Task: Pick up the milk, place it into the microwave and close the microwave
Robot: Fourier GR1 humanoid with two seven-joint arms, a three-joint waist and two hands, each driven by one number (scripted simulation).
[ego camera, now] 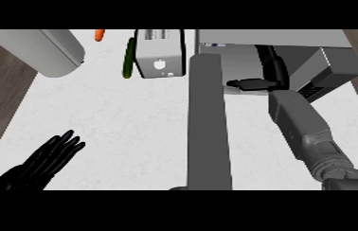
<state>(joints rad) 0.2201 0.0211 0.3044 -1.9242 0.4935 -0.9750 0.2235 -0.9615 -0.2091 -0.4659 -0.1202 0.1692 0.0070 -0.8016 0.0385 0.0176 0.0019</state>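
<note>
The right hand (257, 83) reaches into the grey box-shaped microwave (280, 50); whether its fingers are apart or together, I cannot tell. The milk is partly visible inside the microwave. The microwave's grey door (208, 126) stands open, just left of that forearm. Well left of the microwave, the left hand (43, 160) rests open, fingers straight. A white toaster (160, 55) sits just left of the microwave.

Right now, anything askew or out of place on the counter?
Nothing spilled or damaged. The microwave door stands wide open across the counter, right hand reaching inside. The milk is partly visible inside the microwave. Left hand rests open, lower left.
</note>
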